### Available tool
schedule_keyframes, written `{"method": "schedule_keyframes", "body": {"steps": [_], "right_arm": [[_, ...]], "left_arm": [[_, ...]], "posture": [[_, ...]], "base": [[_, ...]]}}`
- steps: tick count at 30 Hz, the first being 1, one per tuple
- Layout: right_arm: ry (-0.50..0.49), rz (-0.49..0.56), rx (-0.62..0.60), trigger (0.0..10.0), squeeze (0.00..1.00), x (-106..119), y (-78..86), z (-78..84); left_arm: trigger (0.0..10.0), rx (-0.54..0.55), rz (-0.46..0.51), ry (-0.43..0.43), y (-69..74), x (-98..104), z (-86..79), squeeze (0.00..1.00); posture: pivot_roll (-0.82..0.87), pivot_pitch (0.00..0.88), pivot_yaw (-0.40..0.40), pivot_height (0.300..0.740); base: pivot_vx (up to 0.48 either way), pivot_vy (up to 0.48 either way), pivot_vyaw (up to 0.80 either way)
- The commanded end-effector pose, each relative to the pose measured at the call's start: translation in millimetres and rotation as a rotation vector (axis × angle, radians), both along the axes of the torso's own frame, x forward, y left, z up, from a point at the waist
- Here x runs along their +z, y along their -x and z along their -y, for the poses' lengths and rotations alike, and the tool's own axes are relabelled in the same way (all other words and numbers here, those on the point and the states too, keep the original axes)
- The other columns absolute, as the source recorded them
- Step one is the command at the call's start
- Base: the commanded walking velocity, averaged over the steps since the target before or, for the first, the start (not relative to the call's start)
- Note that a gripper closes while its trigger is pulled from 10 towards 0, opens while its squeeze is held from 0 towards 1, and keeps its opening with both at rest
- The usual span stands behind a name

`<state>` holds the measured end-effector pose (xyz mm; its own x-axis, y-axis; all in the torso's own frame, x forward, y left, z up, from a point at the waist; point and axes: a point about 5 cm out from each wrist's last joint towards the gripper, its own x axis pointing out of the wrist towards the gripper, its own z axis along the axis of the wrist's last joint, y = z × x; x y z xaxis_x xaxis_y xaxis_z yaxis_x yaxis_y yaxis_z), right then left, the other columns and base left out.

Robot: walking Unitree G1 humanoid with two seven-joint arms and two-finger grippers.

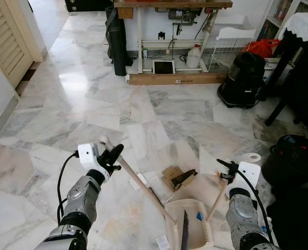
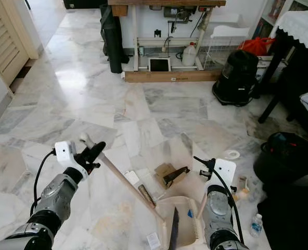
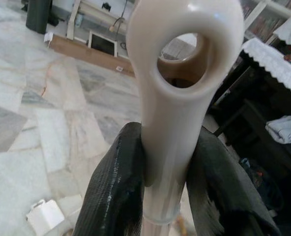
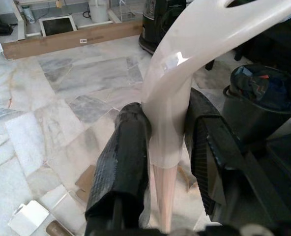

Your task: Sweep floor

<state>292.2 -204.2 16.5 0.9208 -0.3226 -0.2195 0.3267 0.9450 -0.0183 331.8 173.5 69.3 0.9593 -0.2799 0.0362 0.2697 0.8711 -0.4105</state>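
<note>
Left claw (image 1: pixel 114 154) clamps the broom handle (image 1: pixel 141 185); right claw (image 4: pixel 167 142) clamps the dustpan handle (image 4: pixel 185 64)

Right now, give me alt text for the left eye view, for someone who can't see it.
The left gripper holds a broom handle and the right gripper a dustpan handle, the beige dustpan resting on the marble floor. Just beyond it lie a cardboard scrap and paper bits; a black vacuum cleaner stands farther back on the right.

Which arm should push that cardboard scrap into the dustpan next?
Left, probably. The left gripper holds the broom handle, whose head sits in the dustpan; the right gripper steadies the dustpan.
</note>
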Motion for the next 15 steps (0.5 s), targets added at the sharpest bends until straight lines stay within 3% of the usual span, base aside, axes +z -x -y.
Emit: {"method": "schedule_keyframes", "body": {"steps": [1, 5, 10, 15], "right_arm": [[-0.055, -0.11, 0.023, 10.0, 0.0, -19, 11.1, -10.0], [-0.058, -0.114, 0.028, 10.0, 0.0, -19, 10.3, -11.1], [-0.061, -0.121, 0.037, 10.0, 0.0, -20, 10.3, -13.0], [-0.061, -0.126, 0.044, 10.0, 0.0, -20, 10.6, -15.1]], "left_arm": [[10.0, 0.027, 0.085, -0.003, -5.8, 18, -10.3, 0.0], [10.0, 0.058, 0.225, -0.067, -7.7, 47, -26.3, 0.0], [10.0, 0.167, 0.398, -0.239, -0.1, 86, -51.7, 0.0], [10.0, 0.22, 0.388, -0.377, 2.3, 81, -60.1, 0.0]], "posture": [[-0.02, 0.079, -0.009, 0.74], [0.0, 0.075, -0.012, 0.74], [0.01, 0.072, -0.016, 0.74], [0.01, 0.071, -0.018, 0.74]], "base": [[0.0, 0.0, 0.0], [0.0, 0.0, 0.0], [0.0, 0.0, 0.0], [0.0, 0.0, 0.0]]}}
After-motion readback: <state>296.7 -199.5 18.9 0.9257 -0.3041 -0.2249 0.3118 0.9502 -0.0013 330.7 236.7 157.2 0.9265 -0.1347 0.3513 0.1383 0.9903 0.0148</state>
